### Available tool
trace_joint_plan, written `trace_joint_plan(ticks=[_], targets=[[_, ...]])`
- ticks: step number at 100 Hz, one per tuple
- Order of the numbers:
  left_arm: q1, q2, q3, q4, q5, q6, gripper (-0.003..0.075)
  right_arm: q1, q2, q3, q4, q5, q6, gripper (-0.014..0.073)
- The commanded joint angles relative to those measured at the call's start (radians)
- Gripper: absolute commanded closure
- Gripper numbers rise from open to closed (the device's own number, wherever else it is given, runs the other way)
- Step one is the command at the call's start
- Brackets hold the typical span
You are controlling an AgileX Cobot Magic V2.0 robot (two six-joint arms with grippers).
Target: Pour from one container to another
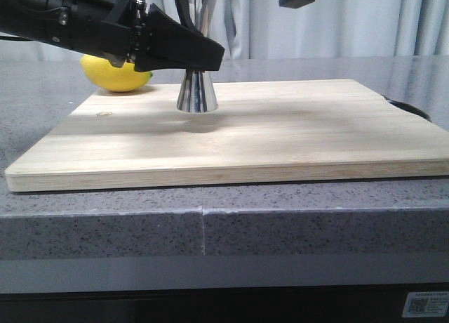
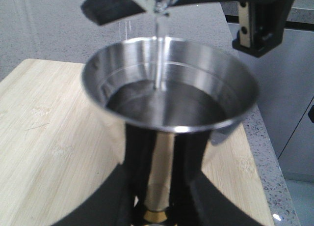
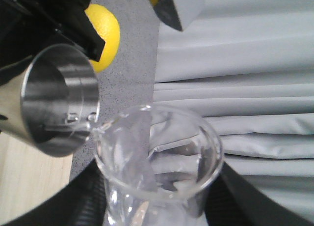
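While your left gripper [image 2: 157, 206] clamps the jigger [image 2: 169, 93] upright on the board [image 1: 280, 140], your right gripper [image 3: 157, 206] clasps the tipped beaker [image 3: 157, 157] just above the jigger, mid-pour; level the beaker before overflow.

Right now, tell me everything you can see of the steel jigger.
The jigger is mirror-polished steel, hourglass-shaped, with a gold band at its narrow waist. It stands upright on the wooden cutting board, base flared, with the left end effector closed around its waist. Its wide upper cup holds clear liquid with an engraved line above the level. A thin stream falls into it from the tilted glass beaker, whose lip hangs above the rim. A lemon lies behind it.
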Motion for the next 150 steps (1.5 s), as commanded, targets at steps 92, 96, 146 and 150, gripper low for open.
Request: trace_joint_plan(ticks=[92,96,146,150], targets=[[-0.01,-0.055,-0.028,-0.074,0.108,-0.006,0.0739,-0.001,-0.041,-0.037,-0.066,-0.001,0.0,0.0347],[-0.01,-0.055,-0.028,-0.074,0.108,-0.006,0.0739,-0.001,-0.041,-0.037,-0.071,-0.001,0.0,0.0347],[-0.01,-0.055,-0.028,-0.074,0.108,-0.006,0.0739,-0.001,-0.041,-0.037,-0.09,-0.001,0.0,0.0347],[-0.01,-0.055,-0.028,-0.074,0.108,-0.006,0.0739,-0.001,-0.041,-0.037,-0.093,-0.001,0.0,0.0347]])
